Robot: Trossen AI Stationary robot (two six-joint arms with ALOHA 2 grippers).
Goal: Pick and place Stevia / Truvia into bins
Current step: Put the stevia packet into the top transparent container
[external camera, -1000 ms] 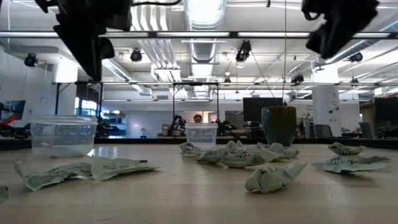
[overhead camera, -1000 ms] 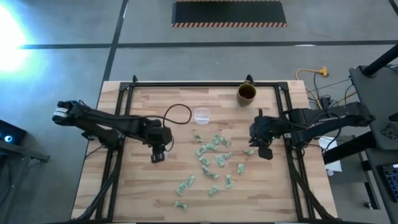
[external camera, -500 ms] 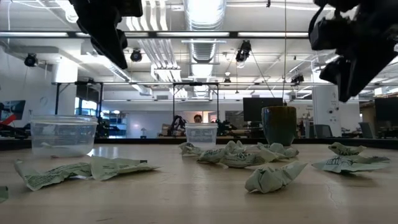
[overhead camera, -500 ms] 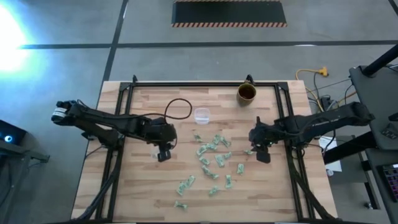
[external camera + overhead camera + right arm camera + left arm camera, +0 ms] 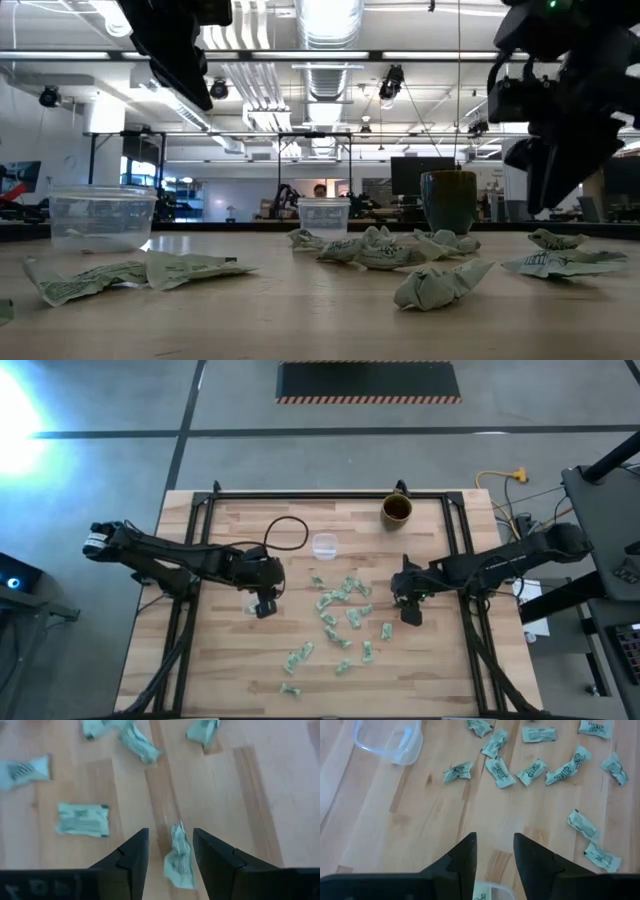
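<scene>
Several crumpled pale green and white sachets (image 5: 340, 610) lie flat on the middle of the wooden table. One clear cup (image 5: 324, 545) stands toward the far edge. A second clear cup (image 5: 100, 215) stands under my left gripper (image 5: 265, 604), with a sachet (image 5: 481, 895) inside it. My left gripper (image 5: 495, 847) is open and empty, above that cup's rim. My right gripper (image 5: 408, 608) is open at the right of the scatter. It hangs above the table, its fingers either side of one sachet (image 5: 179, 857) without touching it.
A brown mug (image 5: 397, 510) stands near the far edge, right of the far clear cup. A black cable loop (image 5: 286, 540) lies left of that cup. Bare wood (image 5: 220, 670) shows at the near left; dark frame rails (image 5: 190, 560) run along the table's sides.
My right gripper has moved toward the table's left and come down over a sachet at the right of the scatter. My left gripper has shifted a little to the right and risen slightly, then held still. The sachets and cups have stayed in place.
</scene>
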